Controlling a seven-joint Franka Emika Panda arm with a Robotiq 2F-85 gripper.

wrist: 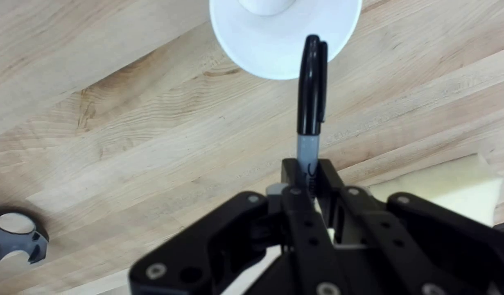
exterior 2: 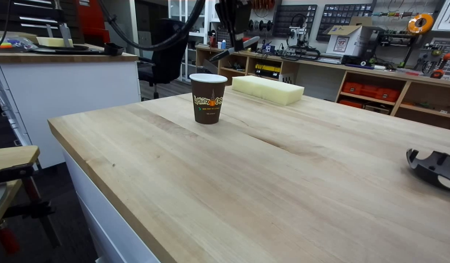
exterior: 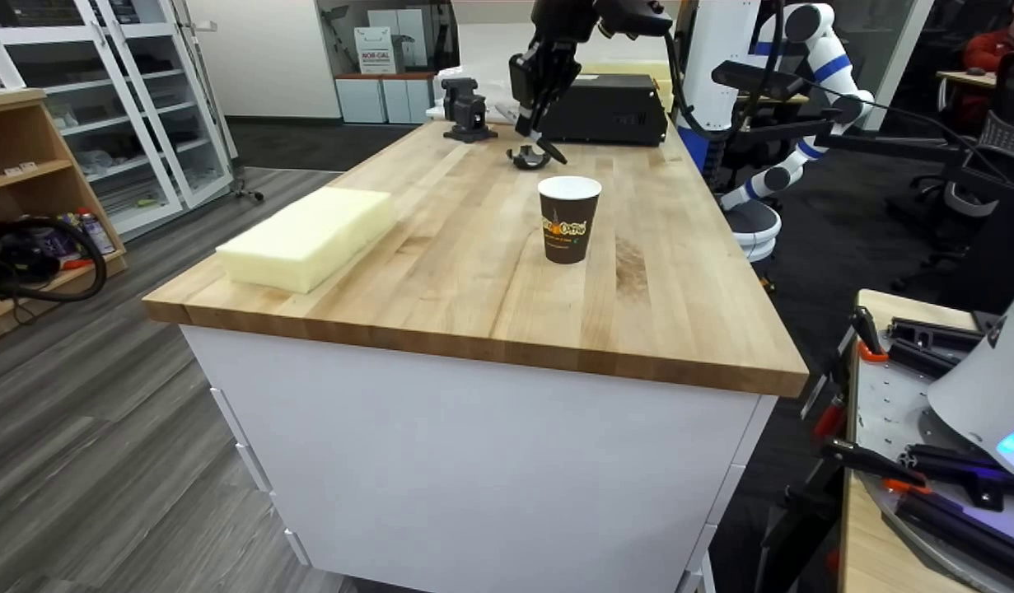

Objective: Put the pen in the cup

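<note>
My gripper (wrist: 308,174) is shut on the pen (wrist: 312,88), a marker with a black cap and a grey body. The cap end points out from the fingers and tilts downward in both exterior views, with the pen (exterior: 550,150) held above the table. The cup (exterior: 568,226) stands upright on the table, dark brown with a yellowish print. In an exterior view the pen (exterior 2: 222,54) is higher than the cup (exterior 2: 208,102), its cap end above the rim. In the wrist view the cap overlaps the white inside of the cup (wrist: 272,49). The gripper's back end of the pen is hidden.
A pale yellow foam block (exterior: 309,235) lies on the wooden table (exterior: 474,305). A black curved part (exterior 2: 435,168) also lies there, seen at the left in the wrist view (wrist: 18,239). A black vise (exterior: 467,111) and black box (exterior: 605,111) stand at the back.
</note>
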